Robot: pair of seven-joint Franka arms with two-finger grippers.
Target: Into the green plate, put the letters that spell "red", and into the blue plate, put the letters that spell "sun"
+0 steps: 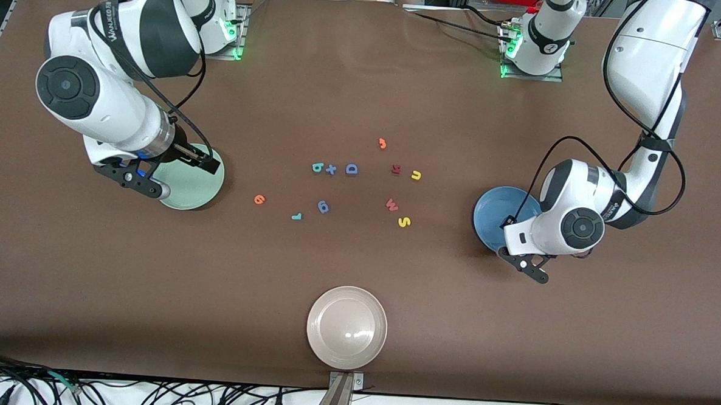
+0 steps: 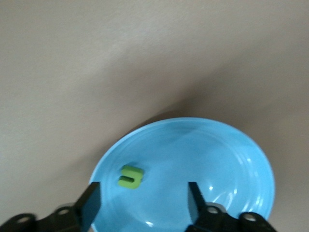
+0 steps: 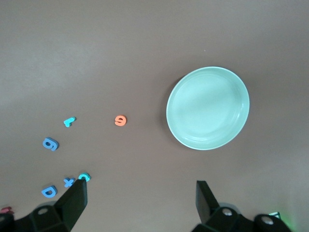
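Note:
The blue plate (image 1: 492, 213) (image 2: 217, 159) lies toward the left arm's end of the table, with the olive-green "n" (image 2: 131, 176) lying loose in it. My left gripper (image 2: 143, 203) hangs open just above that plate, holding nothing. The yellow "u" (image 1: 416, 175) and yellow "s" (image 1: 403, 222) lie on the table. The green plate (image 1: 206, 191) (image 3: 207, 108) looks empty. My right gripper (image 3: 140, 200) is open and high by its rim. The orange "e" (image 1: 259, 199) (image 3: 120, 120), teal "r" (image 1: 296, 215) (image 3: 69, 121) and teal "d" (image 1: 317, 168) (image 3: 84, 177) lie mid-table.
Among the letters are a blue "D" (image 1: 351, 169), a blue plus (image 1: 331, 169), a blue "6" piece (image 1: 323, 207), a dark red "N" (image 1: 396, 169), a red "W" (image 1: 391, 204) and an orange piece (image 1: 382, 144). A beige-white plate (image 1: 346, 327) sits nearest the front camera.

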